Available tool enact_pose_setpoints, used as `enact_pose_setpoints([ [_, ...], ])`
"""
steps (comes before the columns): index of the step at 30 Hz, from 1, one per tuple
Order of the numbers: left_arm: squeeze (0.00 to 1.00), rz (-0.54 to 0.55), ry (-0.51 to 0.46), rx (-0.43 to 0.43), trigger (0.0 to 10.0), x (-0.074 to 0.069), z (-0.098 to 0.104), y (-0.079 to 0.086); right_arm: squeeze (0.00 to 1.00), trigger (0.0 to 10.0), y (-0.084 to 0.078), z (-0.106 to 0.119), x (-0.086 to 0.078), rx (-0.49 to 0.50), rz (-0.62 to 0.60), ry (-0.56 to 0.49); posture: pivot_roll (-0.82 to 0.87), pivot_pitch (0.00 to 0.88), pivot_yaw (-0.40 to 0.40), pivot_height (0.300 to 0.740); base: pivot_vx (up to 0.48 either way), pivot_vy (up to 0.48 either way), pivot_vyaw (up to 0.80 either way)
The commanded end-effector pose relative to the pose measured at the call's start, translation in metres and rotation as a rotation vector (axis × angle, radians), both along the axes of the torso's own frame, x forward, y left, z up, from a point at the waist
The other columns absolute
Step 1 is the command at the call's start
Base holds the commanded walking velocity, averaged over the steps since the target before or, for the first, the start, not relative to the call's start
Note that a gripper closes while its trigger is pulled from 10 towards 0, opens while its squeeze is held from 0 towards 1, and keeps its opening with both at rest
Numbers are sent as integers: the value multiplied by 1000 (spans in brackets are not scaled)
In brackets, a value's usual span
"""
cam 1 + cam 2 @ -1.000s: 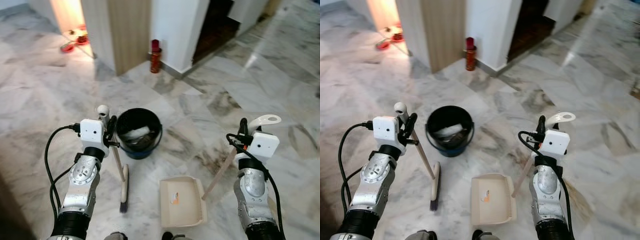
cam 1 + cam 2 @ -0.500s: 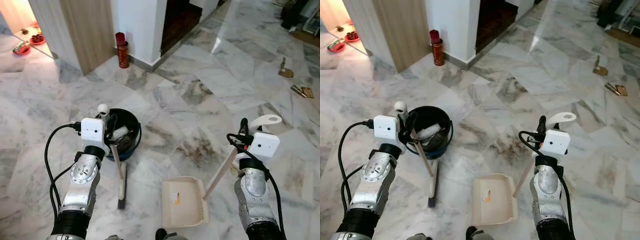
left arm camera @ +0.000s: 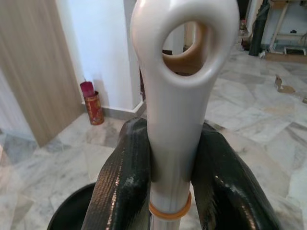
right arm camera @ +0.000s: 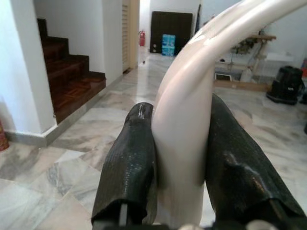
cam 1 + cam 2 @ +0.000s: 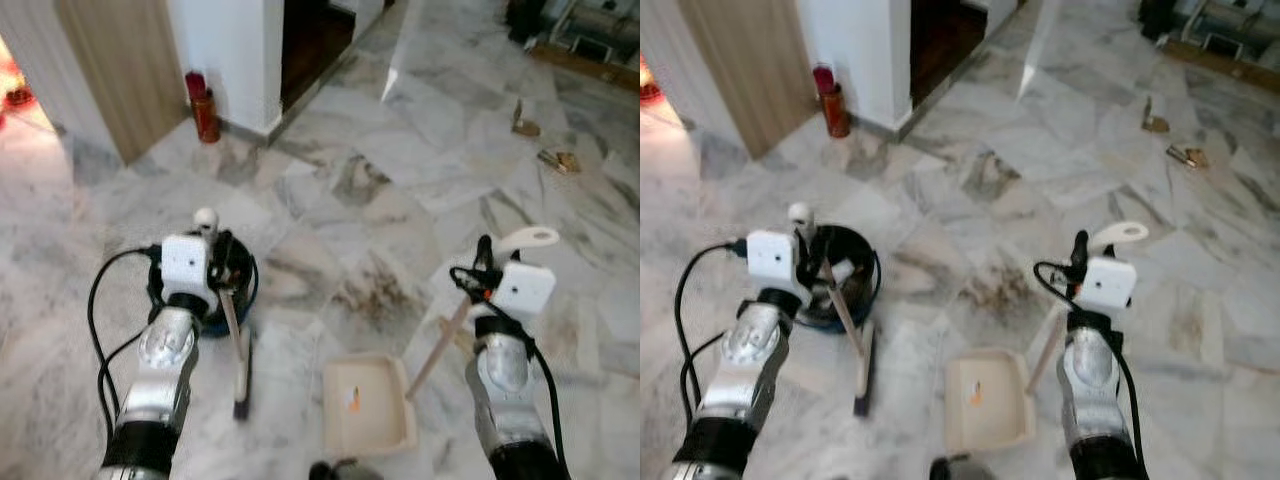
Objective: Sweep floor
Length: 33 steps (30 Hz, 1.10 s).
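Your left gripper [image 3: 168, 177] pinched the broom [image 5: 238, 345] handle; right gripper [image 4: 184, 163] pinched the dustpan [image 5: 368, 405] handle; black bucket [image 5: 845, 285] sat just behind the left gripper.

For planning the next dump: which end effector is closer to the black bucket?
Left. The left end effector, gripping the broom, is right beside the black bucket; the right end effector holds the dustpan handle, well away.

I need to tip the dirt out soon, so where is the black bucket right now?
In the head views the black bucket stands on the marble floor at the robot's left, just behind the left gripper and the broom.
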<state>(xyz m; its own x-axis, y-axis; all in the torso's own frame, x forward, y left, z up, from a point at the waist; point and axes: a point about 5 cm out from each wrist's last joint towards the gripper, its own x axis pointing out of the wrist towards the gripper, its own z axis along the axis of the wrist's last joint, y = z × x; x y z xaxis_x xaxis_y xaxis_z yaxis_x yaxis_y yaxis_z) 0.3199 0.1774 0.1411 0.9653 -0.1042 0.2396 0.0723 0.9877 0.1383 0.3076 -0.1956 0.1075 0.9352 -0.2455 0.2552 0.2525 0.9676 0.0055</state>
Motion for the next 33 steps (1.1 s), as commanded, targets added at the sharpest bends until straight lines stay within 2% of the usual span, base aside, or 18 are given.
enact_pose_setpoints([
  [1,0,-29,-14,7,10000,2,3,-10,0,10000,-10,0,-3,-12,-29,-1,153,149,-101,740,0,0,-800],
  [23,0,-59,-19,-13,10000,2,4,-14,0,10000,-7,0,-3,-5,-22,-10,154,143,-99,740,0,0,-800],
  [33,0,-67,-11,-35,10000,7,5,-17,0,10000,-5,5,-2,-18,-15,-36,142,125,-87,740,0,0,0],
])
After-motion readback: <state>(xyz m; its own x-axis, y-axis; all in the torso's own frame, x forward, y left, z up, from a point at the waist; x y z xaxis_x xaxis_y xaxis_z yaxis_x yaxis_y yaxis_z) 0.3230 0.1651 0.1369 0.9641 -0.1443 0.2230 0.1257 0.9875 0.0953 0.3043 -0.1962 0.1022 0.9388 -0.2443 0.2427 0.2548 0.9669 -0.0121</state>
